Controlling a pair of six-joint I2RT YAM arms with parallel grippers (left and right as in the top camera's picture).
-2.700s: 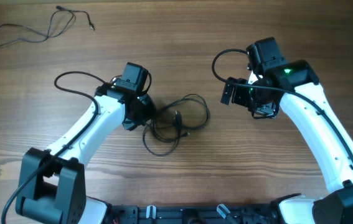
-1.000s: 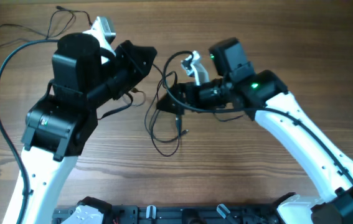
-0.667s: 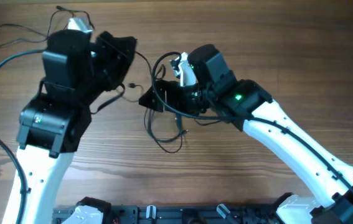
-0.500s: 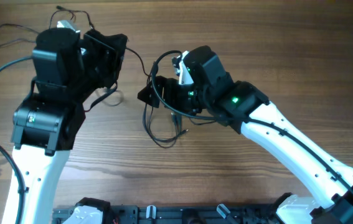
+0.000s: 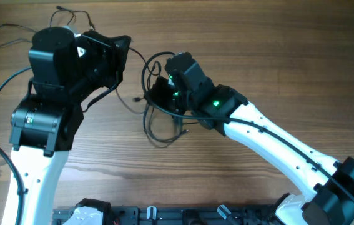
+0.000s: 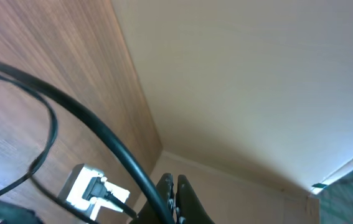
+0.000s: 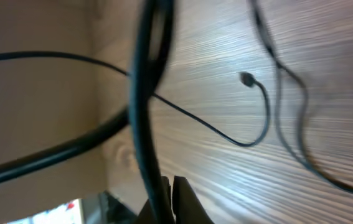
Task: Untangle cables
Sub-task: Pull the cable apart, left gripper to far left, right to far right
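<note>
Straining above the table (image 5: 264,44), the left gripper (image 6: 173,198) sat pinched shut on a black cable (image 6: 111,144). The right gripper (image 7: 171,190) did likewise, tips cropped. The tangle (image 5: 163,125) lay centre, partly hidden under the right arm.

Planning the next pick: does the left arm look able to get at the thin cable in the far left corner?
Likely yes: the thin cable lies uncovered on the table right beside the raised left arm, with nothing lying on it.
</note>
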